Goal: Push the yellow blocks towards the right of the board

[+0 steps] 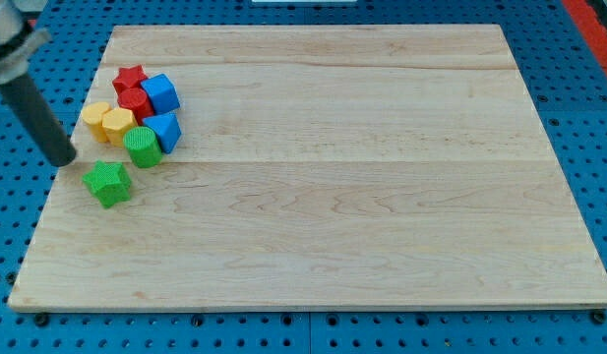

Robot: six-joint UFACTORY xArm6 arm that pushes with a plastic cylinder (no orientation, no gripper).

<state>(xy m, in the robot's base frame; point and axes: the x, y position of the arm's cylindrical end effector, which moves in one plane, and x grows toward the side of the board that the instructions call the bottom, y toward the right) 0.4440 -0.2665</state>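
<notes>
Two yellow blocks lie at the board's upper left: a rounded one [93, 119] and a hexagonal one [117, 125], touching each other. My tip [63, 158] stands at the board's left edge, just below and left of the yellow blocks, and left of the green star block [107, 183]. The yellow blocks sit in a tight cluster with a red star [130, 79], a red cylinder [134, 101], two blue blocks [160, 92] [164, 130] and a green cylinder [141, 146].
The wooden board [362, 187] lies on a blue pegboard table. The dark rod [32, 103] slants up to the view's top left. A red strip shows at the top right corner.
</notes>
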